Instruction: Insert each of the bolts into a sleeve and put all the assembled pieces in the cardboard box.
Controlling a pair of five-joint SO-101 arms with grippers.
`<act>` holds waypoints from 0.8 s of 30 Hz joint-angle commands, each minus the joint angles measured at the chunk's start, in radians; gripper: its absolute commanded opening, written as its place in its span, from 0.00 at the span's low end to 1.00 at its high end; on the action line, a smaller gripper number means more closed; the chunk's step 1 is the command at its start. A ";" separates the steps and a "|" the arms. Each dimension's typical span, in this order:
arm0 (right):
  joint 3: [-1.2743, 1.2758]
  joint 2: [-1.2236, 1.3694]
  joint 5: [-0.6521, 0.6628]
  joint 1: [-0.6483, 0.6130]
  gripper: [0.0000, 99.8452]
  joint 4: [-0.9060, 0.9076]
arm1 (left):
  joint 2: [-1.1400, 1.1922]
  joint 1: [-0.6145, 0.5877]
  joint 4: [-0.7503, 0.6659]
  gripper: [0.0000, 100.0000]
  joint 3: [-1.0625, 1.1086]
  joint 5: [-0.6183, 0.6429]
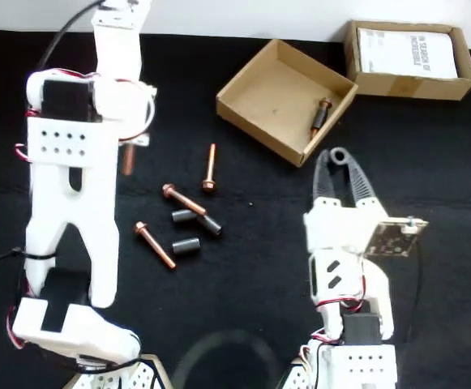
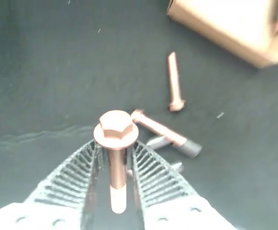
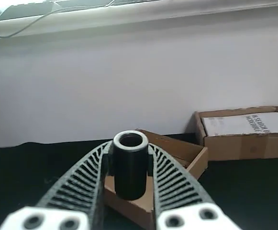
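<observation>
My left gripper (image 1: 128,154) is shut on a copper bolt (image 2: 115,158), held head-up above the mat at the left; the bolt (image 1: 128,159) shows beside the arm in the high view. My right gripper (image 1: 338,156) is shut on a black sleeve (image 3: 129,165), its open end up, just in front of the open cardboard box (image 1: 261,91). One assembled bolt and sleeve (image 1: 321,117) lies inside that box. Three loose bolts (image 1: 210,168) (image 1: 183,199) (image 1: 155,245) and several black sleeves (image 1: 186,245) lie on the mat between the arms.
A second cardboard box (image 1: 409,55) with a printed sheet stands at the back right. The black mat (image 1: 243,308) is bare in front of the loose parts. A white wall (image 3: 129,81) rises behind the table.
</observation>
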 commanded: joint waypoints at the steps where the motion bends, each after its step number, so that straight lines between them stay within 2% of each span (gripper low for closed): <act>1: 0.008 -0.018 -0.003 -0.045 0.01 0.002 | -0.093 0.064 -0.057 0.01 -0.038 0.103; 12: 0.062 -0.018 -0.003 -0.058 0.01 0.002 | -0.171 0.315 -0.118 0.01 -0.038 0.190; 18: 0.064 -0.018 -0.003 -0.058 0.01 0.002 | -0.171 0.317 -0.287 0.01 -0.021 0.256; 24: 0.070 -0.013 -0.003 -0.058 0.01 0.002 | -0.186 0.317 -0.304 0.01 0.077 0.256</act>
